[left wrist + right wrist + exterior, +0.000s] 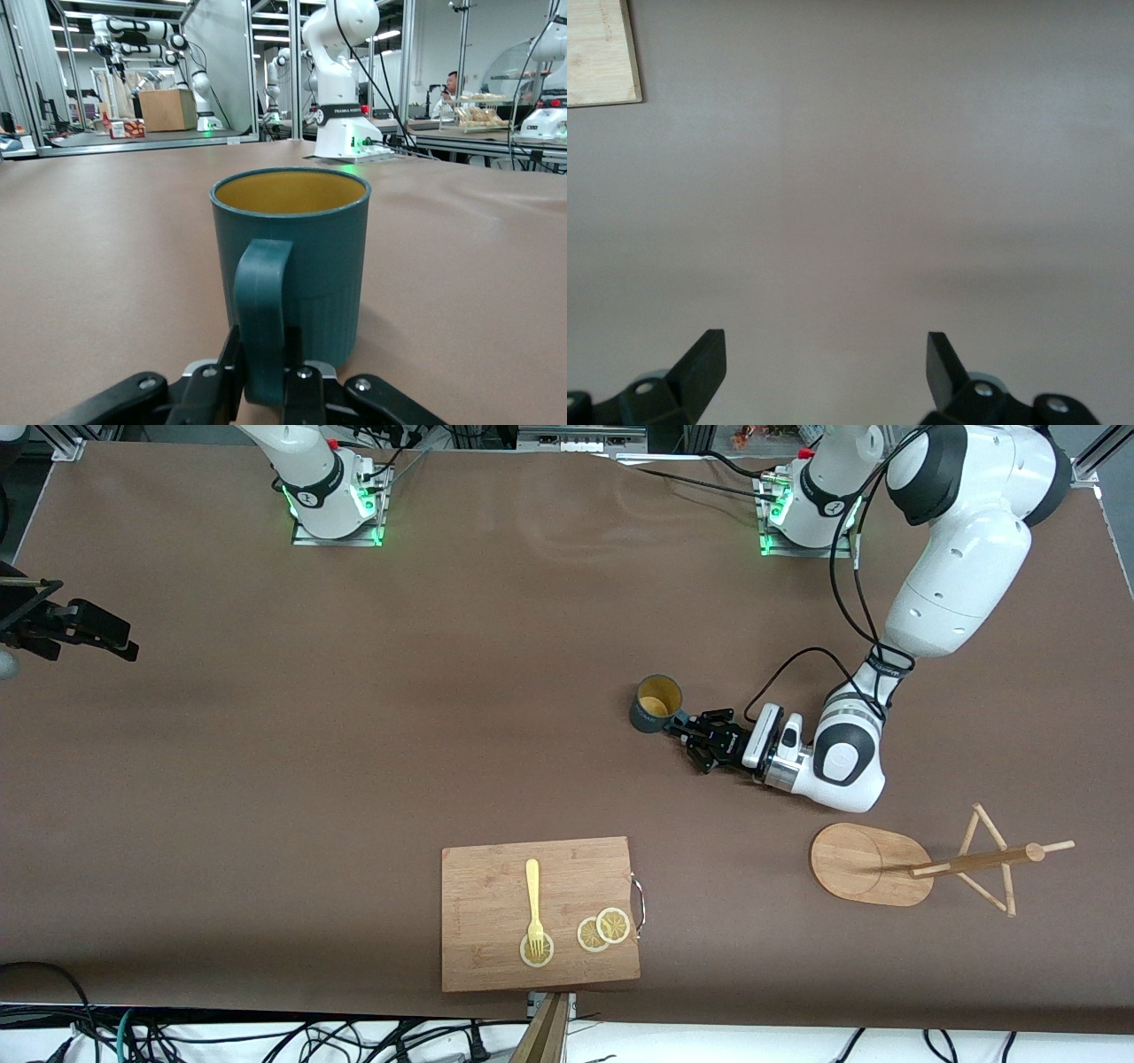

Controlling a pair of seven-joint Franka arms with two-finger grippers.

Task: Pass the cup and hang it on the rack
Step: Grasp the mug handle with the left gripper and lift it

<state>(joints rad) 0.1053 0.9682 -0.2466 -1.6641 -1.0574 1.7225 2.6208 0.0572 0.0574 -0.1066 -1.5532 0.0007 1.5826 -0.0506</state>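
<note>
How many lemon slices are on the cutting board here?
3, all at the end of the board nearest the front camera: one slice under the fork's tines, and two overlapping slices beside it, toward the board's metal handle. None seem hidden.

1. Bare brown table (354, 717) fills the frame's centre and left: open passage.
2. Lower centre: cutting board (540, 912) with fork (533, 899).
3. Lower right: rack (921, 864), pegs jutting.
</note>
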